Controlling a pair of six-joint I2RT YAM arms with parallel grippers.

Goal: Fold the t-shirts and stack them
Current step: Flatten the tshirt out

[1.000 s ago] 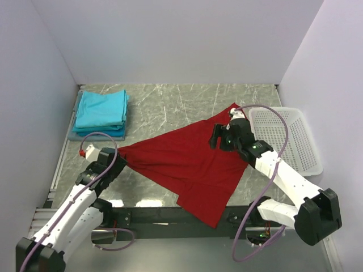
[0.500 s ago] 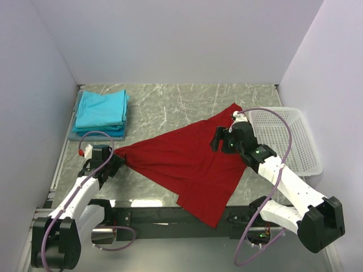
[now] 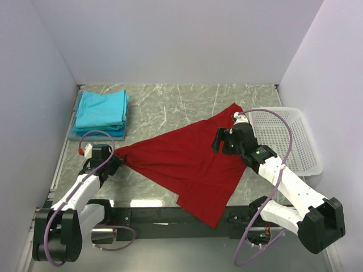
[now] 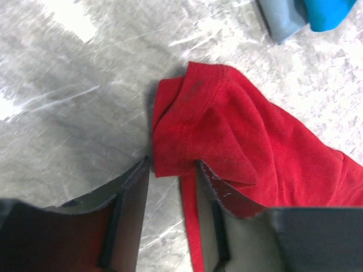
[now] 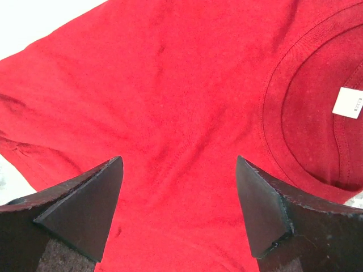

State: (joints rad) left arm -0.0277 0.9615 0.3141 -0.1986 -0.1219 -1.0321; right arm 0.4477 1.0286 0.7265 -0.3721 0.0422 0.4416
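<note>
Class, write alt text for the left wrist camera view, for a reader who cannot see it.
The left hand is closing on a bunched, hemmed corner of a dark red t-shirt between its two dark fingers, the cloth trailing right across a grey marble table. A corner of the folded teal t-shirts shows top right.

Small white neck tag (image 5: 347, 102) sewn inside the collar of the dark red t-shirt (image 5: 170, 113), seen from the right wrist. Faint grey print on it, too small and blurred to read. Nothing legible elsewhere.
</note>
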